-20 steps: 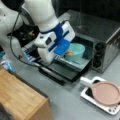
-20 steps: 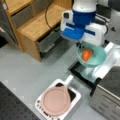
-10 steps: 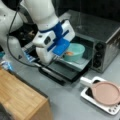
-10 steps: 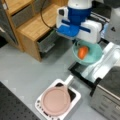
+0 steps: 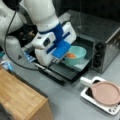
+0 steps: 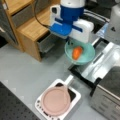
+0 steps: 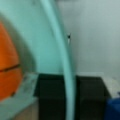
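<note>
Oven [image 5: 100, 37] at a front view's right, door [image 5: 67, 71] down flat. Wooden cabinet [image 5: 22, 100] bottom left there. Arm's gripper [image 5: 61, 60] sits at the near rim of the bowl [image 5: 75, 55], clamped on that rim per wrist view, where a dark finger [image 7: 55, 97] stands on each side of the rim. Bowl is teal, over the open door, just outside the oven mouth. Pink plate [image 5: 106, 92] on a white tray [image 5: 87, 93], well apart. Carrot [image 6: 77, 52] lies inside the bowl.

Grey floor [image 6: 30, 75] with toaster oven [image 5: 100, 37], seemingly a scale [image 6: 58, 101], wooden cabinet [image 5: 20, 100].
</note>
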Motion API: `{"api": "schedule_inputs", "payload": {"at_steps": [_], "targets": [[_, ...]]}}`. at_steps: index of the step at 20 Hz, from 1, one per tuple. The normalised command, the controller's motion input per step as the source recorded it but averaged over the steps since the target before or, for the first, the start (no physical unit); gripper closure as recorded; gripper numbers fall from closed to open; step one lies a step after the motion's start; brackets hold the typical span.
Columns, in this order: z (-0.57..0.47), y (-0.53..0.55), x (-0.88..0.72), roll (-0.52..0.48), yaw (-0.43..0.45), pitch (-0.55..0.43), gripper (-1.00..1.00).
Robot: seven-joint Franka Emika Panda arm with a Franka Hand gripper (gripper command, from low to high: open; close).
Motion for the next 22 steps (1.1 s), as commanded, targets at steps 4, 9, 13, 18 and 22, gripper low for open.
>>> {"api": "schedule_inputs", "payload": {"at_steps": [4, 9, 13, 18, 22], "targets": [[0.52, -0.2, 0.63, -0.077, -0.013, 0.364, 1.0], [0.35, -0.18, 0.57, -0.103, 0.008, 0.347, 1.0], [0.25, -0.12, 0.44, -0.084, 0.032, 0.323, 1.0], [0.2, -0.08, 0.4, -0.07, 0.019, 0.283, 1.0], [0.18, -0.16, 0.48, -0.079, 0.014, 0.25, 1.0]]}}
